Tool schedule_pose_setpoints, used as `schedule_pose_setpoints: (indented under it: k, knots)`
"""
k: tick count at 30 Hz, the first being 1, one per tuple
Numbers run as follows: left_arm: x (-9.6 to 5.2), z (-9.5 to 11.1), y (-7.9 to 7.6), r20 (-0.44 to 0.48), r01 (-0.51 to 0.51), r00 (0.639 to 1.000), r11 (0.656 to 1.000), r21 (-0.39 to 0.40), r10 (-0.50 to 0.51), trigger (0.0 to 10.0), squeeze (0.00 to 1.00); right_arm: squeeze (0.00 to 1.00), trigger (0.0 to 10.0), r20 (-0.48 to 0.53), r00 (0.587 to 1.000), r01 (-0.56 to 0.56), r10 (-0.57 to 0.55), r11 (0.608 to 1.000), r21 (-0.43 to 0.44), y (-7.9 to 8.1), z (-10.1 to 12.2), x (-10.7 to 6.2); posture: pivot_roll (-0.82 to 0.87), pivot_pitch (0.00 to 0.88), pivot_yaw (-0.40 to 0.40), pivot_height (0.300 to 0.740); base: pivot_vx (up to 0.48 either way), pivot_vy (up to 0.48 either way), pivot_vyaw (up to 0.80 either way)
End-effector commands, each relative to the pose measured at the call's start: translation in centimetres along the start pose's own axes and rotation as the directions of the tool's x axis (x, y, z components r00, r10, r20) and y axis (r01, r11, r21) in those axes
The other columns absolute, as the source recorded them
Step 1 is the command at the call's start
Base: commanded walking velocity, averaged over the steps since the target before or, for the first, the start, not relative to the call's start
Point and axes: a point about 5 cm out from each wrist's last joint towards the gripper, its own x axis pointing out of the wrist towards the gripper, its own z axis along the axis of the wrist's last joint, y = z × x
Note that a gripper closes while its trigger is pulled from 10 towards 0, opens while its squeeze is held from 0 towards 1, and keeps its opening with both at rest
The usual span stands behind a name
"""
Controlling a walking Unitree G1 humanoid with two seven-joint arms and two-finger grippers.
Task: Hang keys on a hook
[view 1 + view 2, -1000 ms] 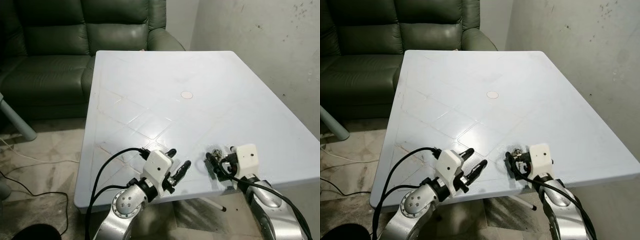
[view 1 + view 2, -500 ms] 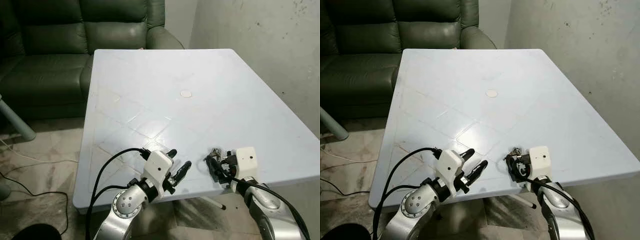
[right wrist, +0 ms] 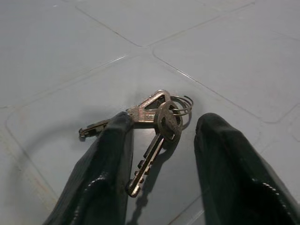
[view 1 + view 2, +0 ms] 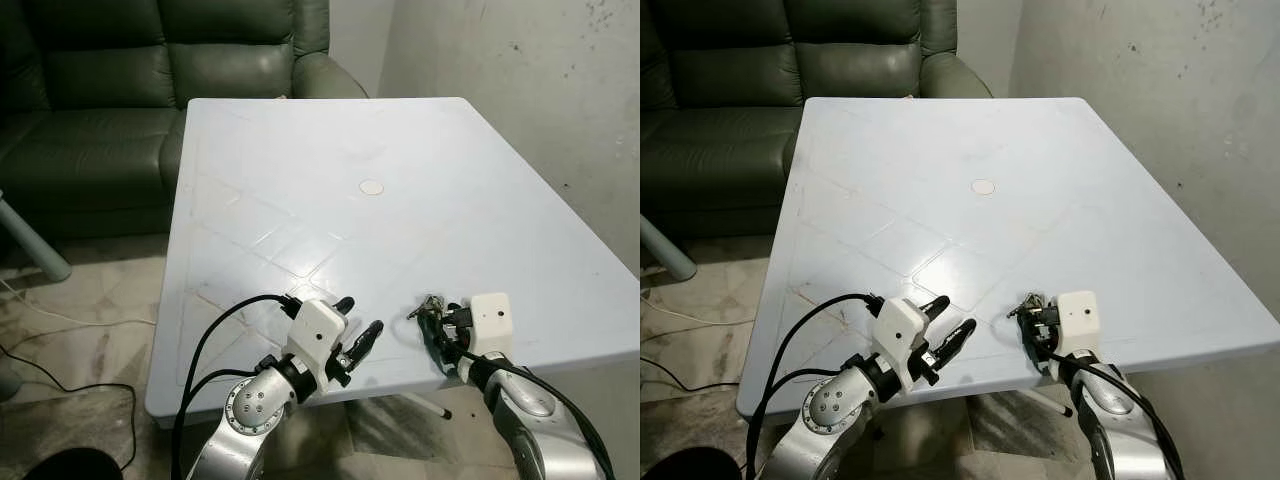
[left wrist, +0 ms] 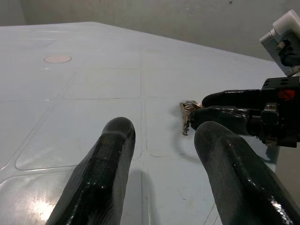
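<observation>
Two keys (image 3: 154, 123) on a small metal ring lie on the white table (image 4: 300, 170), close to its near edge and toward my right side. My right gripper (image 3: 161, 154) sits low over them with its black fingers (image 3: 229, 164) spread apart: one finger touches or overlaps the broad head of one key, the other finger stands just beside the ring, and the second key's blade points back into the gap between them. Nothing is clamped; the keys rest flat on the tabletop with their shadow under them. From my head I see the same bunch as a dark little cluster at the tip of that gripper (image 4: 432, 322).

My left gripper (image 4: 357, 328) hovers over the near edge of the table, near the right one, its fingers (image 5: 105, 168) parted and holding nothing. Its wrist camera looks across the surface at the keys (image 5: 187, 115) and at my right fingers beside them.

Farther out on the table lies a small round disc (image 4: 371, 187). A dark green sofa (image 4: 150, 70) stands behind the table, and a grey wall (image 4: 540, 90) runs along my right.
</observation>
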Motion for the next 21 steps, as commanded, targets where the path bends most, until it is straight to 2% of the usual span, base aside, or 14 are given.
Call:
schedule_pose_setpoints:
  k: [1, 6, 11, 21]
  knots:
    - [0.1, 0.3, 0.0, 0.011, 0.01, 1.0, 1.0, 0.003, -0.01, 10.0, 0.0, 0.0, 0.0, 0.007, 1.0, 0.024, -0.024, 1.0, -0.01, -0.4, 0.3, 0.0, -0.2, 0.073, -0.058, 0.74, 0.0, 0.0, 0.0]
    - [0.1, 0.4, 0.0, 0.011, 0.008, 1.0, 1.0, 0.002, -0.008, 10.0, 0.0, 0.0, 0.0, 0.013, 1.0, 0.024, -0.023, 1.0, -0.014, -0.4, 0.3, 0.0, -0.2, 0.074, -0.057, 0.74, 0.0, 0.0, 0.0]
    - [0.2, 0.4, 0.1, 0.014, 0.008, 1.0, 1.0, 0.003, -0.008, 10.0, 0.0, 0.0, 0.0, 0.013, 1.0, 0.017, -0.017, 1.0, 0.019, -0.4, 0.5, 0.1, -0.2, 0.07, -0.057, 0.74, 0.0, 0.0, 0.0]
    - [0.2, 0.4, 0.3, 0.015, 0.004, 1.0, 1.0, 0.01, -0.004, 10.0, 0.0, 0.0, 0.0, 0.094, 0.995, 0.026, -0.032, 0.998, 0.066, -0.7, 2.1, 0.3, -0.19, 0.066, -0.056, 0.74, 0.0, 0.0, 0.0]
